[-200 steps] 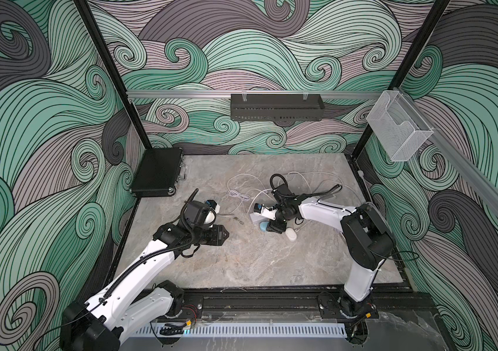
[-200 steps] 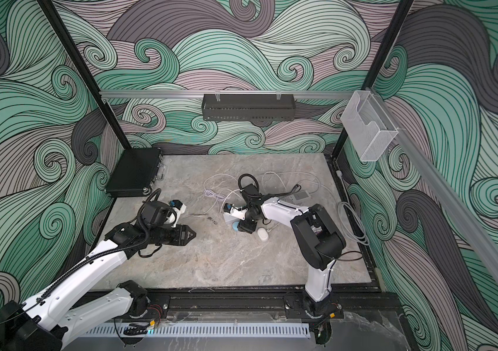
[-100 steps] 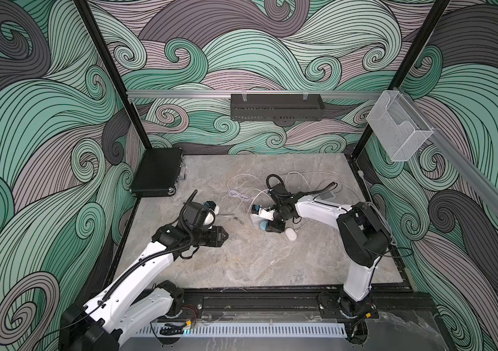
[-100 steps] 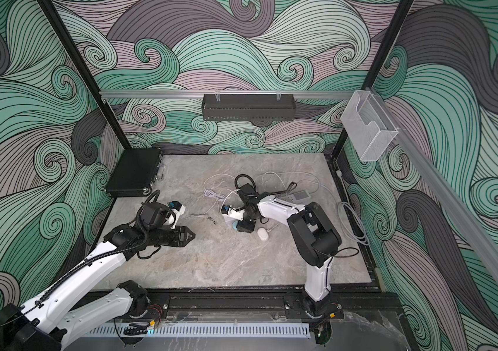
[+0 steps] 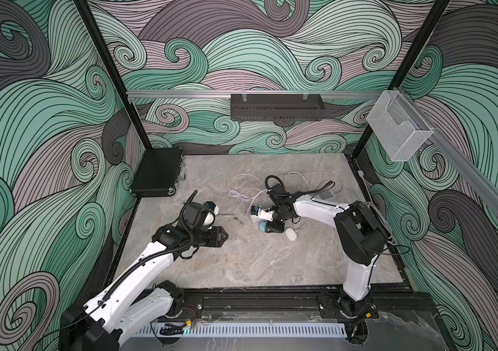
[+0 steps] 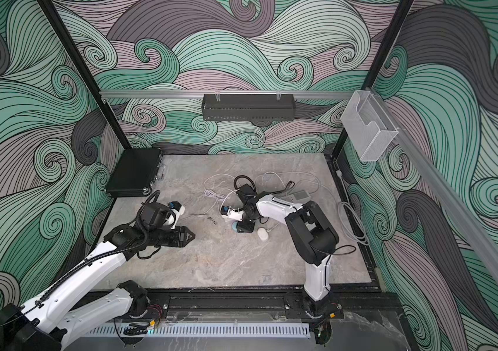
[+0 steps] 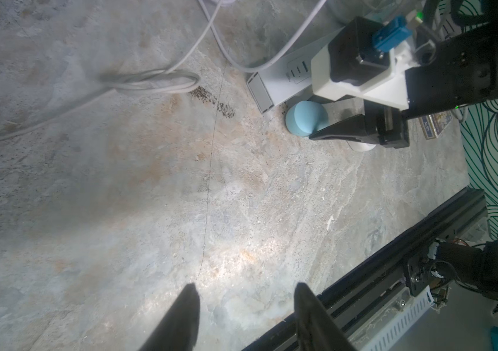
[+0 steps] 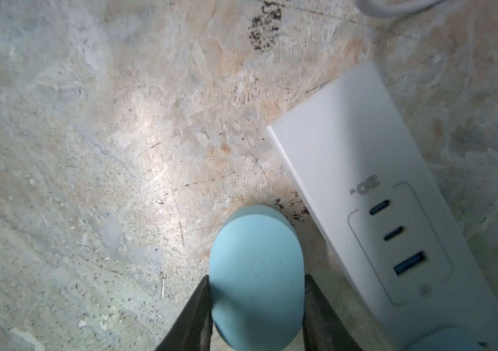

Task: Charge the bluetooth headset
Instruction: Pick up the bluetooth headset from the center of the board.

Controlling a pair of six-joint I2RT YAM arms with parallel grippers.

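The right gripper has drawn its jaws in from a wider gap, and they now press against both sides of the light blue case on the surface. The right arm's elbow has swung slightly toward the left arm's side.

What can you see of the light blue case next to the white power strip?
The light blue case is a smooth, matte, rounded shell, plastic or silicone by its look, with no seam or port showing. It rests on the marble-look table, close beside the end of the white power strip; no contact between them shows. The right gripper has its black fingers against both its sides.
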